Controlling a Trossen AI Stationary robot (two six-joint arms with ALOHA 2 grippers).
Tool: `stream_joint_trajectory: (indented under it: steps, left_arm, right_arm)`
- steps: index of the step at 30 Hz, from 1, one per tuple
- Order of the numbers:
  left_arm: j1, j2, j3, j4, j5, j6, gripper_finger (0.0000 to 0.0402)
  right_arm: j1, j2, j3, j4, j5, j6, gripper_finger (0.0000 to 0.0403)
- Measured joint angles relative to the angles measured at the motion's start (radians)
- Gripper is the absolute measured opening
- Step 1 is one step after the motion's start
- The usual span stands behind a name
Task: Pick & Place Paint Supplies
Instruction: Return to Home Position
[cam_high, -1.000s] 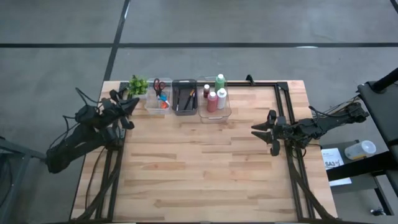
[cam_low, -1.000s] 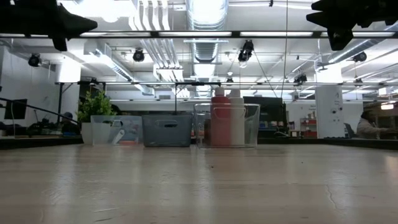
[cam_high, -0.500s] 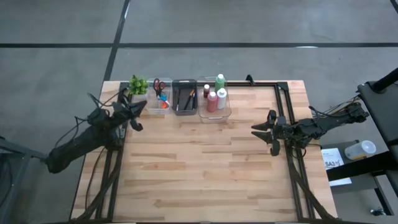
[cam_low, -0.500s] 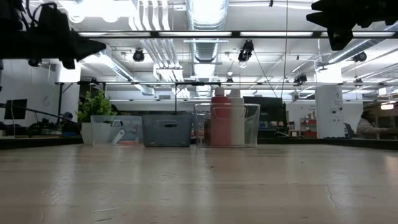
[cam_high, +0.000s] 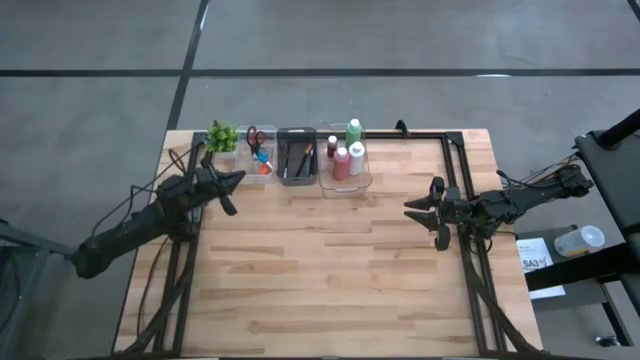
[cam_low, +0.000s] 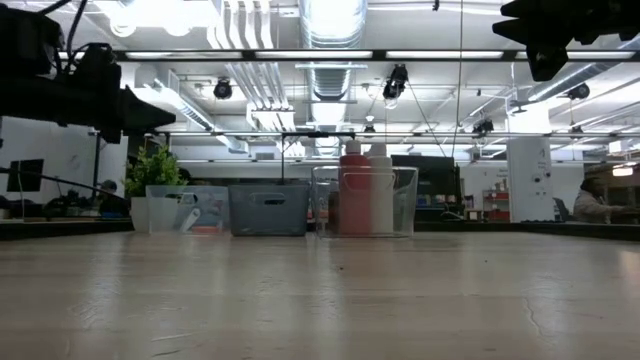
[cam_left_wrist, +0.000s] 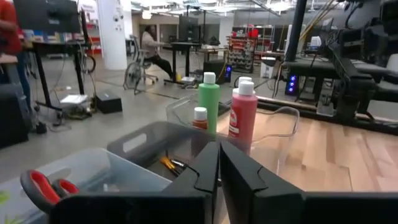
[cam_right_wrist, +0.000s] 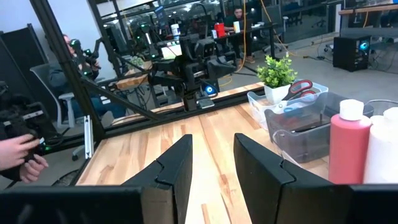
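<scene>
Both grippers are empty. Left gripper (cam_high: 232, 185), fingers pressed together, hovers just in front of the scissors (cam_high: 254, 137) in the left clear bin (cam_high: 242, 152). Brushes (cam_high: 297, 158) and bottles (cam_high: 343, 162) sit rightward along the worktop's (cam_high: 330, 260) back edge. Right gripper (cam_high: 415, 208), fingers spread, waits farther off near the right edge.

**Bins in a row at the far side of the desk**

A potted plant (cam_low: 152, 172), a clear bin (cam_low: 190, 205), a dark bin (cam_low: 268, 210) and a second clear bin (cam_low: 402, 200) stand side by side on the desk (cam_low: 320, 300). A red bottle (cam_low: 353, 195) and a white bottle (cam_low: 380, 190) stand in the last. The left tool (cam_low: 158, 118) hangs just in front of the first clear bin, and the right tool (cam_low: 540, 50) is high up, well apart.
</scene>
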Motion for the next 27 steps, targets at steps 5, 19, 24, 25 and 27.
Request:
stream_joint_trajectory:
  steps: [5,19,24,25,27]
  left_arm:
    - [0.000,0.038,0.000,0.000,0.000,-0.021,0.0037]
    - [0.000,0.078,0.000,0.000,0.000,-0.020,0.0039]
    - [0.000,0.079,0.000,-0.001,0.000,-0.019,0.0039]
    - [0.000,0.079,0.000,-0.001,0.000,-0.018,0.0039]
    - [0.000,0.079,0.000,-0.001,0.000,-0.017,0.0039]
  right_arm:
    - [0.000,0.000,0.000,0.000,0.000,0.000,0.0116]
    - [0.000,0.000,0.000,0.000,0.000,0.000,0.0116]
    - [0.000,0.000,0.000,0.000,0.000,0.000,0.0116]
    - [0.000,0.000,0.000,0.000,0.000,0.000,0.0116]
    - [0.000,0.000,0.000,0.000,0.000,0.000,0.0116]
